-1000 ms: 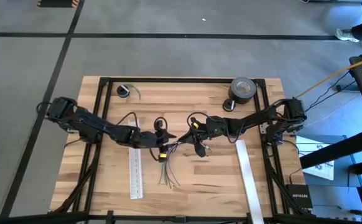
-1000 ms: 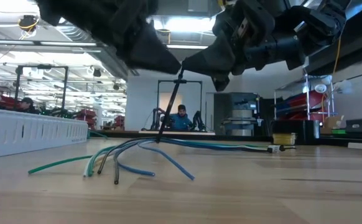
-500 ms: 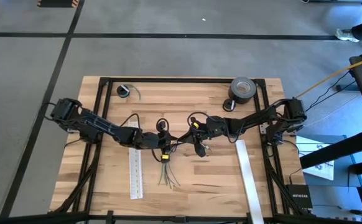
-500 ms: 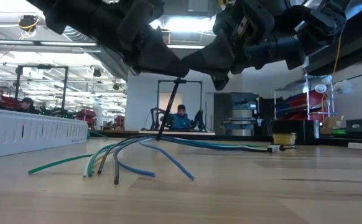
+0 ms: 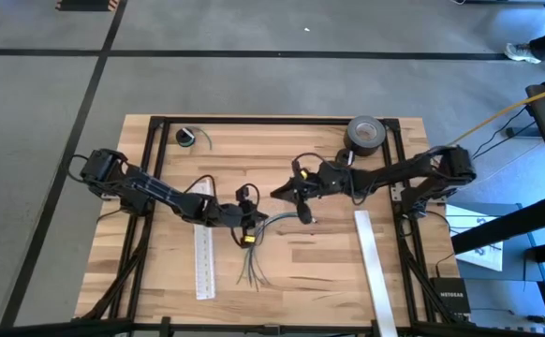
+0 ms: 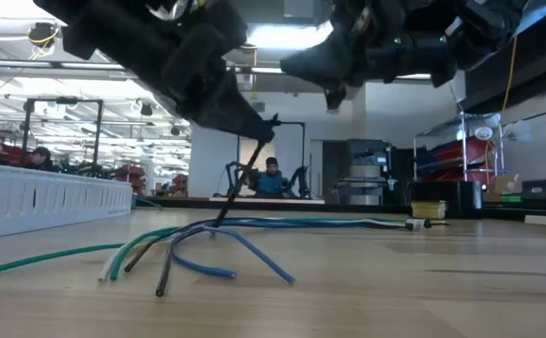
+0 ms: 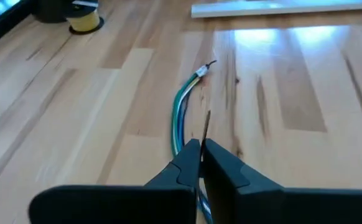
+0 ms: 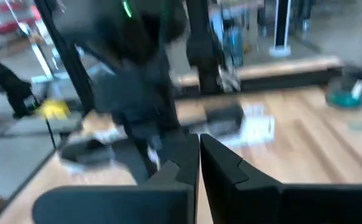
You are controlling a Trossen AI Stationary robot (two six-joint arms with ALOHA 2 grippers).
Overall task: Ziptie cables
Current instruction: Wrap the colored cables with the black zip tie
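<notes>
Wooden counter (image 5: 282, 281) seen from above: the cables (image 5: 254, 257) lie near its middle, just beside a white slotted strip (image 5: 203, 259), fanned ends pointing at the counter's front edge. Left gripper (image 5: 250, 223) sits right over the bundle's middle, jaws closed. Right gripper (image 5: 279, 193) is a bit farther back from the cables, jaws closed too, nothing in them that I can see. A roll of tape (image 5: 365, 133) and a small coil (image 5: 187, 138) sit at the back edge, well away from the cables. No bins or trays anywhere.

Low view: cables (image 6: 207, 246) sprawl flat on the counter, and a thin black ziptie (image 6: 240, 183) slants up from them into the left gripper (image 6: 265, 131). Right gripper (image 6: 296, 66) hangs higher, clear of the bundle.

Left wrist view: jaws pinched together, with the ziptie (image 7: 206, 124) sticking out between them over the cables (image 7: 182, 115).

Right wrist view: jaws shut, the rest is too blurry.
</notes>
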